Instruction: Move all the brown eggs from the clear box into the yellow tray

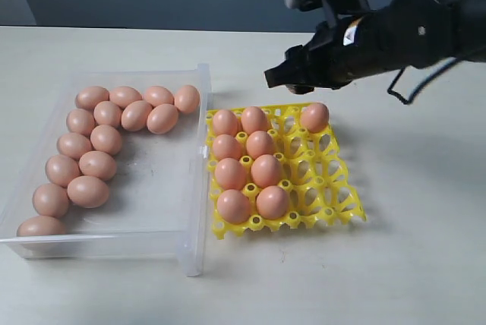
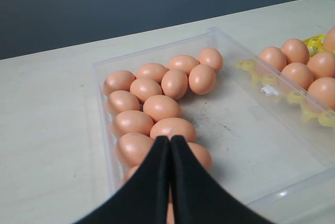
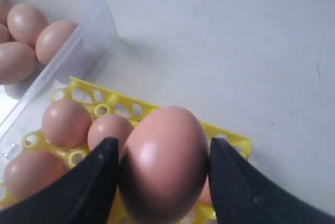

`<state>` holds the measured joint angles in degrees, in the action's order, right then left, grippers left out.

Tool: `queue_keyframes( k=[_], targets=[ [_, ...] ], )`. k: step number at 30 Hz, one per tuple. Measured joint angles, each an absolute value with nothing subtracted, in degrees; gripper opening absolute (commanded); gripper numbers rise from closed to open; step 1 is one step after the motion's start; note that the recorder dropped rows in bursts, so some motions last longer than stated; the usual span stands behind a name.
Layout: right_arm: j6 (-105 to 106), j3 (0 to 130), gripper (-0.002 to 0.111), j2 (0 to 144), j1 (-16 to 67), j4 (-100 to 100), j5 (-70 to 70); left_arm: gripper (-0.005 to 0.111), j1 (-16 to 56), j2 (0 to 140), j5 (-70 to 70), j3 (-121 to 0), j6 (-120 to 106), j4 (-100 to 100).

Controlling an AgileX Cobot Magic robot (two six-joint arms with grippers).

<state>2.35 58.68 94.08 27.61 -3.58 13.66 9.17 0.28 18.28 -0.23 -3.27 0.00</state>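
Note:
Several brown eggs (image 1: 106, 139) lie along the far and left sides of the clear box (image 1: 194, 188). The yellow tray (image 1: 326, 181) beside it holds several eggs (image 1: 260, 144) in its left two columns and one egg (image 1: 314, 116) near the far right corner. My right gripper (image 1: 287, 76) hangs above the tray's far row. In the right wrist view, the right gripper (image 3: 163, 141) is shut on a brown egg (image 3: 165, 164), a finger on each side. My left gripper (image 2: 170, 139) is shut and empty above the eggs (image 2: 162, 107) in the box.
The box and tray stand side by side on a pale tabletop (image 1: 410, 249). The tray's right columns (image 1: 323, 154) hold open cups. The box's right half (image 1: 159, 181) is bare floor. The right arm (image 1: 410, 29) reaches in from the upper right.

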Motion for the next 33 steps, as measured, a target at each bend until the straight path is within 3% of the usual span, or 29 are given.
queue_keyframes(
  k=[7, 13, 18, 33],
  targets=[
    [1.76, 35.39, 0.000, 83.30, 27.61, -3.71, -11.95, 0.000, 9.17, 0.28, 18.28, -0.23, -3.27, 0.00],
    [2.03, 22.11, 0.000, 86.51, 27.61, -6.26, -33.17, 0.000, 9.17, 0.28, 18.28, -0.23, -3.27, 0.00],
    [2.54, 22.67, 0.000, 93.14, 27.61, -6.63, -41.63, 0.000, 9.17, 0.28, 18.28, -0.23, -3.27, 0.00],
    [2.54, 30.85, 0.000, 105.44, 27.61, -8.00, -42.69, 0.000, 9.17, 0.28, 18.28, -0.23, -3.27, 0.00]
  ],
)
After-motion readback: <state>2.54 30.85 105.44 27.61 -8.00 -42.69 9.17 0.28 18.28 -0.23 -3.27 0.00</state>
